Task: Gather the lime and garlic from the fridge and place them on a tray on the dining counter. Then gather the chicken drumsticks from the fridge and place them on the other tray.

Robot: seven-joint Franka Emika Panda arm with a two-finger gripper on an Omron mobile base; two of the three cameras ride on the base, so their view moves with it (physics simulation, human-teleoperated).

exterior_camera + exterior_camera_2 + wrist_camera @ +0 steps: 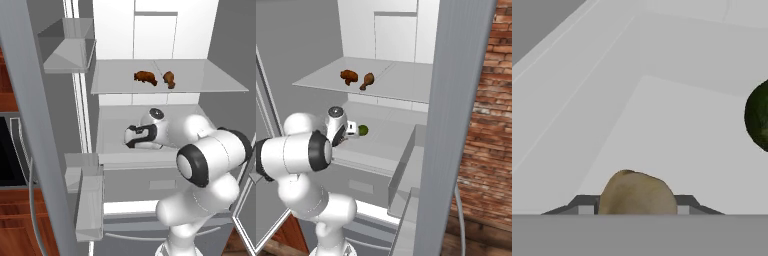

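The fridge (200, 82) stands open in front of me. My gripper (636, 209) reaches onto its lower shelf and is shut on the garlic (637, 192), a tan bulb held between the two finger tips. The lime (758, 116) lies on the same shelf beside the hand. From the right base view, the lime (362, 130) sits just past the gripper (352, 131). In the left base view the gripper (128, 136) points left over that shelf. Two chicken drumsticks (145, 77) (169, 78) lie side by side on the glass shelf above, also seen as drumsticks (349, 76) (367, 80).
The open left fridge door (30, 100) carries door bins (87, 200) close to my arm's left. The right door (456, 100) with its bin (406, 175) stands close on the right. A red brick wall (491, 125) lies beyond it. The upper glass shelf (406, 82) hangs over the hand.
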